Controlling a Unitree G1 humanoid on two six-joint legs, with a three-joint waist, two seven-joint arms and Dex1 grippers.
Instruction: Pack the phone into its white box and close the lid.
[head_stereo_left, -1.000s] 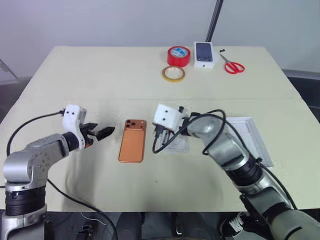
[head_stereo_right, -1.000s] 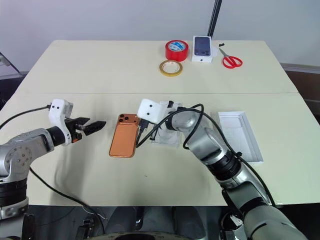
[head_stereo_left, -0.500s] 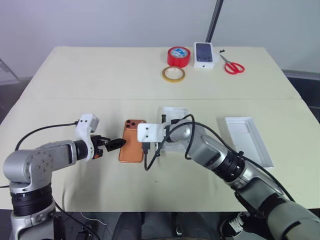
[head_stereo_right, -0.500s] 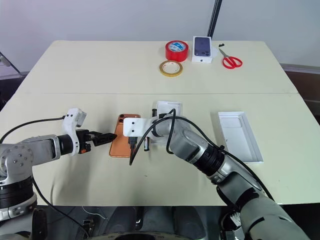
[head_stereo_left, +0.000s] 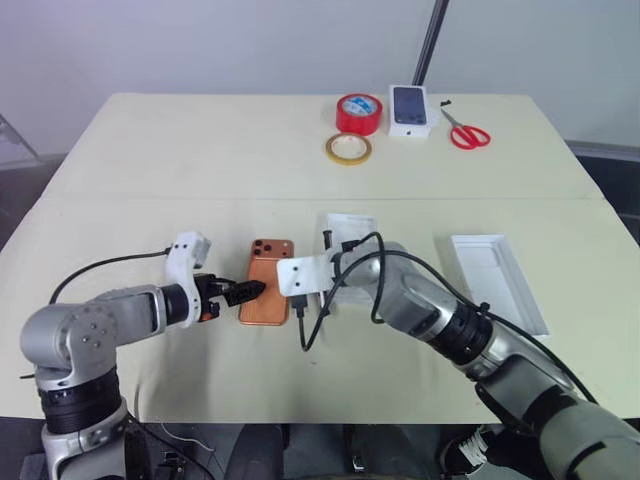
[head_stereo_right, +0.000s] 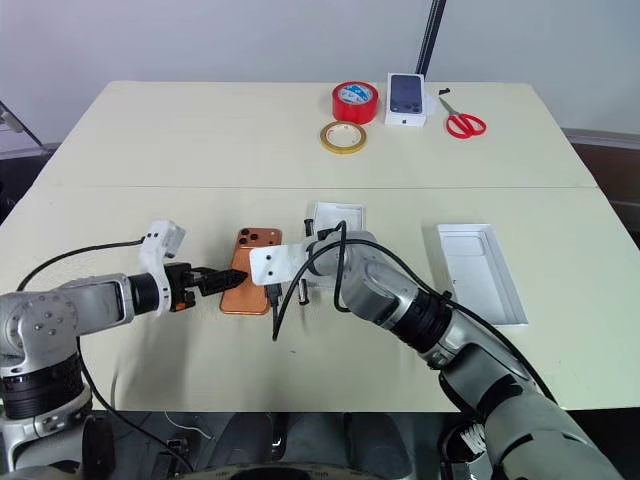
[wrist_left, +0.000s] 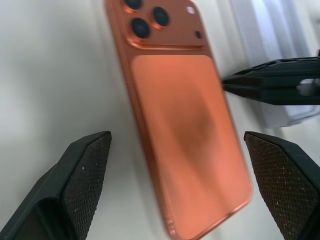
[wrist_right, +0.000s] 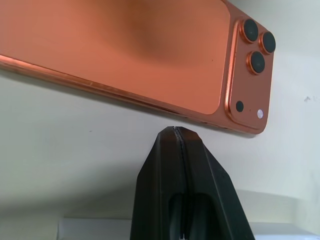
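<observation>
The orange phone lies face down on the cream table, its camera lenses at the far end. My left gripper is open at the phone's left edge; in the left wrist view its fingers stand wide apart around the phone's near end. My right gripper is shut, its tip just off the phone's right edge, touching nothing that I can see. The white box lies right of the phone, partly hidden behind my right arm. The lid is at the right of the table, open side up.
The empty white lid lies at the right. Along the far edge are a red tape roll, a yellow tape ring, a small white box printed with a dark phone and red scissors.
My left gripper has moved right, up to the phone's left edge. My right gripper has swung left off the white box and come down beside the phone's right edge. The phone has not moved.
</observation>
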